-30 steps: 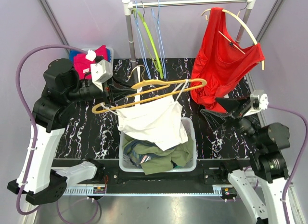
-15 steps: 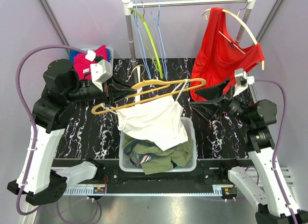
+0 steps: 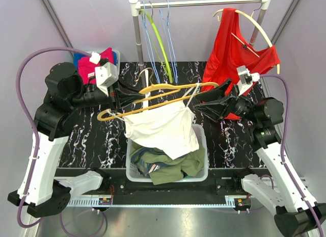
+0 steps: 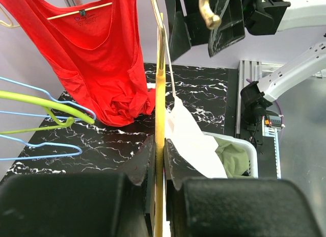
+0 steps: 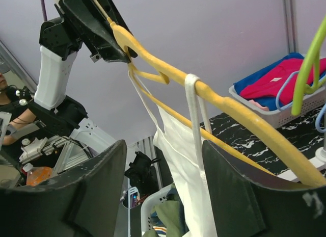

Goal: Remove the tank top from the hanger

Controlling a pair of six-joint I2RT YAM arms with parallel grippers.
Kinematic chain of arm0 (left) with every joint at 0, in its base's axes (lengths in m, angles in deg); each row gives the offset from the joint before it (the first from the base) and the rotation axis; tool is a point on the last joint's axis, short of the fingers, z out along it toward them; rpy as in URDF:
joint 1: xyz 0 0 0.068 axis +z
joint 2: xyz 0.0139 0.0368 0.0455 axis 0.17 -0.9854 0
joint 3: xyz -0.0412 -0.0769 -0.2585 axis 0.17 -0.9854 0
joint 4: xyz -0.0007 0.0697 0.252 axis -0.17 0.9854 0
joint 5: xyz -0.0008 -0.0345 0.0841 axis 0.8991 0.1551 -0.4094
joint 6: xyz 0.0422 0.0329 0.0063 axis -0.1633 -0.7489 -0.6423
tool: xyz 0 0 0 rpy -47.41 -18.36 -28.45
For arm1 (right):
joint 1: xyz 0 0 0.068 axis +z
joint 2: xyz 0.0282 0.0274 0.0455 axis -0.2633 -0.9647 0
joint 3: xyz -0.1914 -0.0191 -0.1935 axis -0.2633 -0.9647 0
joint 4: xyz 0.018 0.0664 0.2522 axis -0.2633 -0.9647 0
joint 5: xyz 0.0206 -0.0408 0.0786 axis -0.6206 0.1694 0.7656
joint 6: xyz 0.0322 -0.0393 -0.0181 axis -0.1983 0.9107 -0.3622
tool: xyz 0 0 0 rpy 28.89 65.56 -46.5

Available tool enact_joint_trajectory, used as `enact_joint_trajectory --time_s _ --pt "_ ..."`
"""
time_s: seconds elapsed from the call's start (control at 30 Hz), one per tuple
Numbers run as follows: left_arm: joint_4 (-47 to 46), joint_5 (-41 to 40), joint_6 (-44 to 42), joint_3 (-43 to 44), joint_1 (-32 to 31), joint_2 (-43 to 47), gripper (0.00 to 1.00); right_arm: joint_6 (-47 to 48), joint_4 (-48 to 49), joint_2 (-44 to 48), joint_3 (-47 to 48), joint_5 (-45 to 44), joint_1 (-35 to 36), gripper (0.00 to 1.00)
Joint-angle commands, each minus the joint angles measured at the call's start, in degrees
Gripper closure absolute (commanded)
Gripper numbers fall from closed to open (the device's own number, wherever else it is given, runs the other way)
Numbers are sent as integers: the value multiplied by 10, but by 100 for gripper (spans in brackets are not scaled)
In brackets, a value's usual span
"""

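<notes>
Top external view: white tank top [image 3: 163, 130] hangs lopsided from a yellow hanger [image 3: 153, 102] held in the air over the basket [image 3: 201, 132], approx mid-desk. Its lower part lies on the clothes [image 3: 168, 168] piled in that basket. Right wrist view shows one strap [image 5: 192, 94] looped over the hanger's upper arm; can't tell if the other strap is on.

L claw [image 3: 141, 96] is clamped on the hanger near its middle. Left wrist view has both fingers [image 4: 145, 163] pinched tight on the thin yellow bar, w/ the hanger running straight away from the camera.

R claw [image 3: 199, 102] is at the hanger's right end, by its curled tip, pointing left toward the L claw. Jaws are wide apart, gripping nothing. From its wrist camera the strap is right by the right-hand finger w/ a gap only on its left, and the hanger arm runs across above that finger.

Basket stands on the black marbled desk [image 3: 81, 140], at its near edge btwn the arm bases. Behind the R claw a red top [image 3: 234, 69] hangs on a wooden hanger from the rail [image 3: 204, 2], its hem bunched on the desk. Blue and green empty hangers [image 3: 159, 43] hang at the rail's left end. Light grey bin [image 3: 116, 54] w/ blue and pink clothes sits at far left, behind the L arm.
</notes>
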Motion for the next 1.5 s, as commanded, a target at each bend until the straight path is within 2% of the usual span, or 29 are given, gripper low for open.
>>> enact_joint_trajectory --time_s 0.0,0.13,0.4,0.5,0.63,0.67,1.1,1.3,1.37,1.4,1.47 --pt "-54 16 13 3 1 -3 93 20 21 -18 19 -8 30 35" --pt "-61 21 24 4 1 -9 93 31 21 -34 20 -23 58 46" --pt "-63 24 25 -9 0 0 92 51 12 -45 23 -42 67 53" --pt "-62 26 25 -11 0 3 92 53 17 -51 25 -52 67 61" --pt "-62 24 26 -13 1 8 92 44 30 -70 39 -52 68 83" --pt "-62 23 23 -14 1 9 92 44 28 -69 41 -56 69 100" --pt "-49 7 -4 -34 3 28 92 109 -90 33 34 -124 69 100" --pt "-46 7 -8 -36 4 33 92 123 -126 40 38 -128 69 100" --pt "-46 7 -7 -35 4 34 91 124 -132 39 29 -131 68 63" --pt "-46 7 -7 -35 4 34 92 122 -129 42 24 -137 68 52" --pt "-46 8 -7 -34 4 34 92 117 -124 41 14 -139 68 42"
